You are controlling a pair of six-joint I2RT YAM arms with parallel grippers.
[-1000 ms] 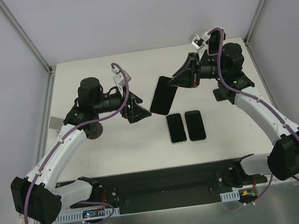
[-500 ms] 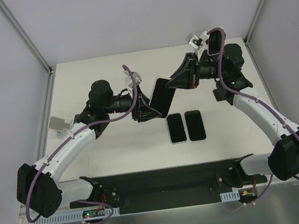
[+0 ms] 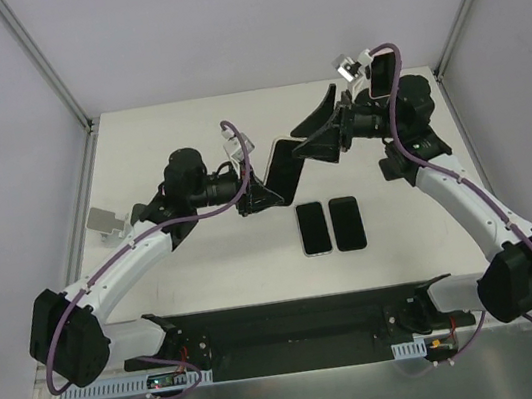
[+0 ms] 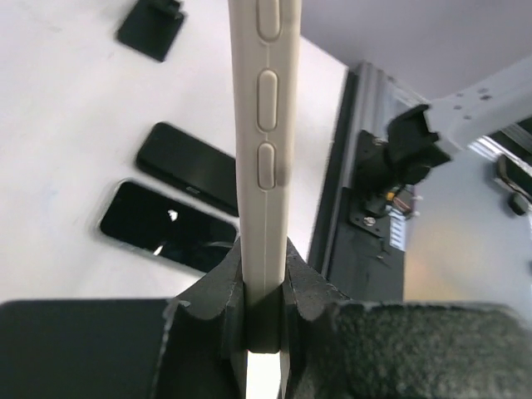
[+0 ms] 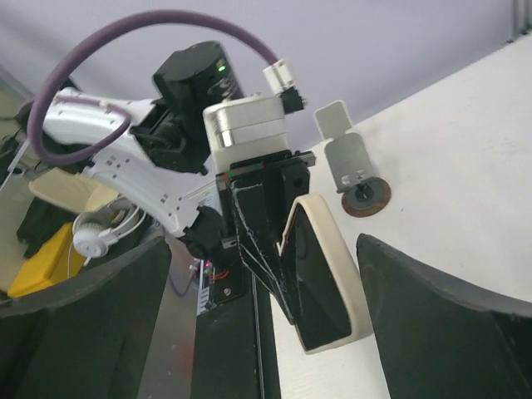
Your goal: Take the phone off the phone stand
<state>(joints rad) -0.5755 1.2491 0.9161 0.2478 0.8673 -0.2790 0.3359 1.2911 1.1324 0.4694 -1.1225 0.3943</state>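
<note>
The phone [image 3: 281, 167], dark-screened in a cream case, hangs tilted above the table's middle. My left gripper [image 3: 264, 186] is shut on its lower end. In the left wrist view the phone's cream edge [image 4: 263, 125] with its side buttons stands upright, clamped at the left gripper [image 4: 264, 283]. My right gripper [image 3: 314, 135] is open, with one finger on either side of the phone's upper end and neither touching it. In the right wrist view the phone [image 5: 322, 278] sits between those spread fingers [image 5: 440, 324]. The silver phone stand [image 3: 105, 220] sits at the table's left edge, also shown as the stand [image 5: 349, 156].
Two dark phones [image 3: 313, 227] [image 3: 347, 223] lie flat side by side, below the held phone; they are the two phones [image 4: 166, 229] [image 4: 187, 160] in the left wrist view. A small black object [image 4: 154, 27] lies farther along the table. The black rail [image 3: 296, 326] runs along the near edge.
My left arm has swung right and its gripper has shut on the phone's lower end. My right gripper, which held the phone, has opened and let it go.
</note>
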